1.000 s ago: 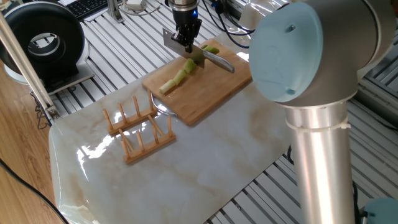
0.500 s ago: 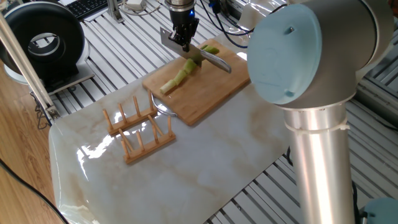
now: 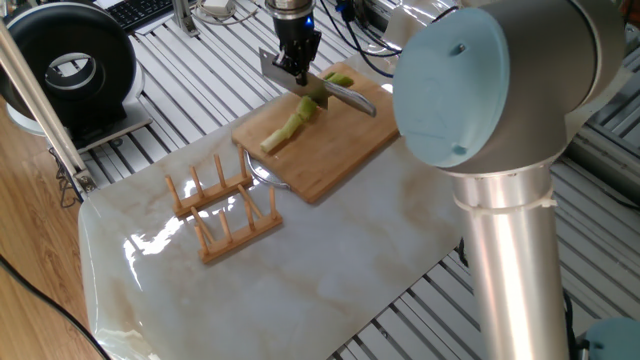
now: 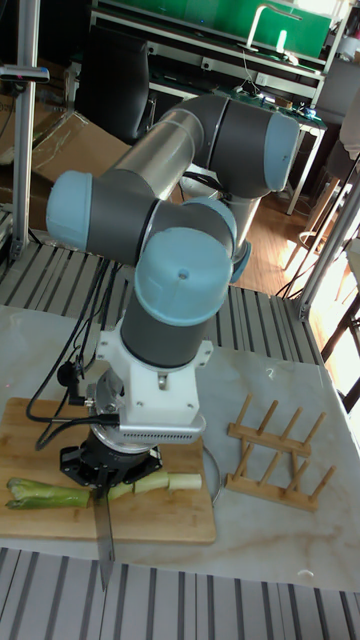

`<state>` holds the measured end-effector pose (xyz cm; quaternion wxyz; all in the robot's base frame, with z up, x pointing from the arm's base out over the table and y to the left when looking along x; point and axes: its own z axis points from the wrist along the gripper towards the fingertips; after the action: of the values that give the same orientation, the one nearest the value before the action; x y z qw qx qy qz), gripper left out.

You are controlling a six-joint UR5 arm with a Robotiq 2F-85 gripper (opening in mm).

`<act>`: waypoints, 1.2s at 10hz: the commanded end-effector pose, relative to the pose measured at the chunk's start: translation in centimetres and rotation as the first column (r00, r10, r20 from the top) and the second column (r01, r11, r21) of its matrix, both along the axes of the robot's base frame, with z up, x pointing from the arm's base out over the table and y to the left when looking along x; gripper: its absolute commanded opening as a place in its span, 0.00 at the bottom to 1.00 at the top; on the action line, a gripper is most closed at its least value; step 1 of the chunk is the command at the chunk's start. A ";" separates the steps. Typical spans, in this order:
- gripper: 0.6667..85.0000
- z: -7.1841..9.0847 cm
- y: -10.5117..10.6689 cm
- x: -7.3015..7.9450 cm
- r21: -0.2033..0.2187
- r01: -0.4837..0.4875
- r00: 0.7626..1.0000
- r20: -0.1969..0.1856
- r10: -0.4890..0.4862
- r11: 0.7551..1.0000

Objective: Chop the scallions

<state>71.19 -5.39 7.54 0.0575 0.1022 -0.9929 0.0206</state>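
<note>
Gripper: your gripper (image 3: 297, 68) is clamped on the knife (image 3: 335, 94), hanging over the far part of the cutting board (image 3: 350, 140).

Blade: in the tall fixed view the knife (image 4: 104, 535) runs out past the board's front edge, crossing the stalk.

Scallions: the scallions (image 3: 296, 116) lie on the cutting board (image 4: 150, 525), whitish end toward the corner nearest the wooden rack (image 3: 222, 205), green end under the gripper.

Done so far: the tall view shows a couple of short pale pieces (image 4: 155, 482) at the whitish end, so I'd say a few cuts are in.

Left to do: most of the green length (image 4: 45, 491) looks whole (so you're early on, by my guess).

Fixed view only: the far-side approach.

Both views: the separated pieces and the blade tip.
</note>
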 end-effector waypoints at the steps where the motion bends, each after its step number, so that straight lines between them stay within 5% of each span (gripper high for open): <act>1: 0.01 2.0 1.4 -0.7 0.033 0.004 1.000 -0.027 -0.003 0.999; 4: 0.01 3.6 -0.5 -1.2 -0.031 -0.032 0.999 -0.029 0.031 0.999; 6: 0.01 4.8 0.0 -1.7 0.021 0.019 1.000 -0.014 -0.018 1.000; 12: 0.01 4.4 -3.6 -1.7 -0.003 0.056 0.998 0.030 -0.056 0.998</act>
<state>69.53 -7.91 11.94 0.0512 0.0792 -0.9953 0.0231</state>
